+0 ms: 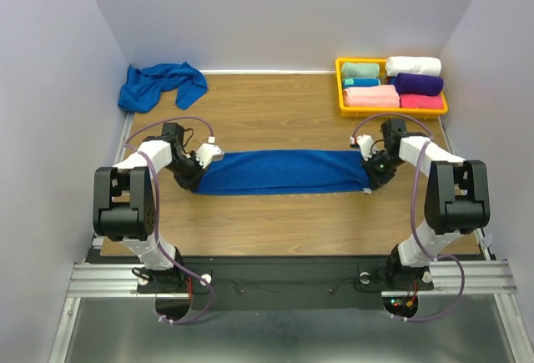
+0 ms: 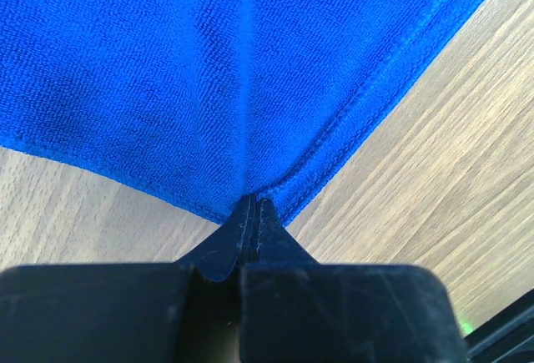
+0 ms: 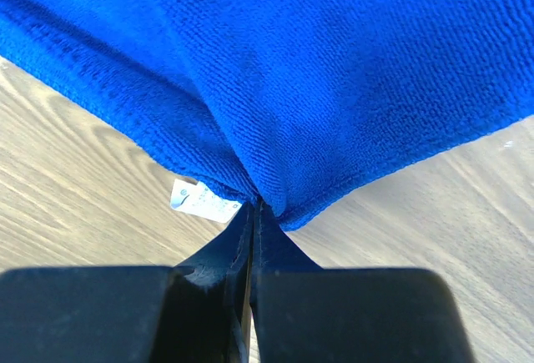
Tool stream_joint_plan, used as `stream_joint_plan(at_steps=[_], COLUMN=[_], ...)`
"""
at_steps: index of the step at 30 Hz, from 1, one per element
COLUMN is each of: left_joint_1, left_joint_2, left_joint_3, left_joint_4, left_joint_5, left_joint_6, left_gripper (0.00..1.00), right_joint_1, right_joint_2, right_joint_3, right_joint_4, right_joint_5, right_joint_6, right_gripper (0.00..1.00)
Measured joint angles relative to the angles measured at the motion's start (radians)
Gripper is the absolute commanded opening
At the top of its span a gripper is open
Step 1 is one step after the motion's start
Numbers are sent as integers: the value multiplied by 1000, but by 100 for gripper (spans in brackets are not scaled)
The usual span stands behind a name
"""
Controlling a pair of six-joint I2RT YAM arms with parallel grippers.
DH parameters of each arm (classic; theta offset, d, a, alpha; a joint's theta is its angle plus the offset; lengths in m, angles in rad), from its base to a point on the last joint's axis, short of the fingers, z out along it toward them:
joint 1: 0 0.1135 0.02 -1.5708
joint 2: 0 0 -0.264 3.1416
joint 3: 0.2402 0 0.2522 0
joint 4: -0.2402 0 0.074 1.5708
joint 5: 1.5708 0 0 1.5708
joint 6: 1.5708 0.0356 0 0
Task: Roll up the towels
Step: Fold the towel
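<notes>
A royal-blue towel [image 1: 284, 171] lies stretched flat as a long strip across the middle of the wooden table. My left gripper [image 1: 194, 175] is shut on its left end; the left wrist view shows the hemmed corner [image 2: 275, 200] pinched between the closed fingertips [image 2: 254, 209]. My right gripper [image 1: 373, 173] is shut on its right end; the right wrist view shows the fabric [image 3: 334, 88] bunched at the closed tips [image 3: 253, 210], with a small white label [image 3: 196, 199] beside them. A second, lighter blue towel [image 1: 160, 85] lies crumpled at the far left corner.
A yellow tray [image 1: 341, 88] at the far right holds rolled teal, pink, white and purple towels [image 1: 392, 83]. Grey walls close in the table on three sides. Bare wood [image 1: 284, 221] lies between the stretched towel and the near edge.
</notes>
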State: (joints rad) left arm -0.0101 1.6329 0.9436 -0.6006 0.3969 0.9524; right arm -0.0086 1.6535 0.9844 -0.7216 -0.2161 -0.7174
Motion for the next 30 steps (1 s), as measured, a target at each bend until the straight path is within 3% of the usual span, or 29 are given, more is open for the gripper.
stream_joint_plan(at_steps=[30], left_joint_1=[38], left_joint_2=[21], left_joint_3=[47], left_joint_4=[-32], left_joint_5=[-6], left_joint_6=[68], left_gripper=[0], right_joint_1=[-63], right_joint_2=[6], right_joint_3=[141], right_joint_4=[-142], right_joint_5=[-184], right_joint_6=[-79], right_gripper=[1])
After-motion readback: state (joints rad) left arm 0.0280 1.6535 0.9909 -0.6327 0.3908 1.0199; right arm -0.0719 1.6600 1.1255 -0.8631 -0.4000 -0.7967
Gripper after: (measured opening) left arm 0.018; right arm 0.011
